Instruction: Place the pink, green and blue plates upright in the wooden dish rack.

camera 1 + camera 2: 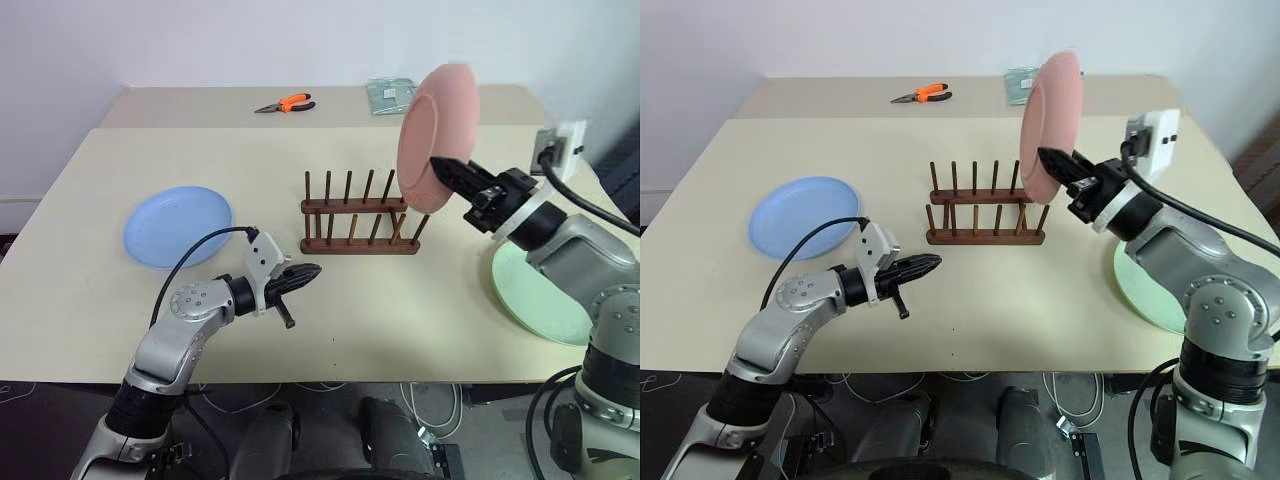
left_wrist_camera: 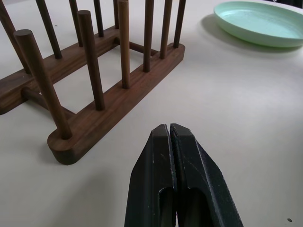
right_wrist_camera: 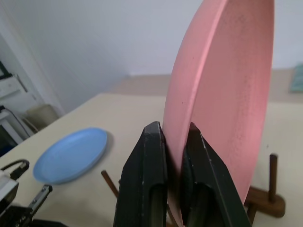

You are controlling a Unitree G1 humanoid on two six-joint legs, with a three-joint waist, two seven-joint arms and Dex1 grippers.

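Closed and empty, my left hand (image 1: 305, 271) waits low; my right hand (image 1: 440, 165) pinches the round salmon-pink plastic plate (image 1: 432, 135) upright above the dark wooden peg rack's (image 1: 360, 215) right end.

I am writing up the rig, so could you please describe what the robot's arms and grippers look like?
Both arms are silver-grey metal with rounded joint housings and black wrist sections. The left gripper and right gripper each end in two black tapered fingers. A white camera block sits on each wrist, fed by a black cable looping along the arm.
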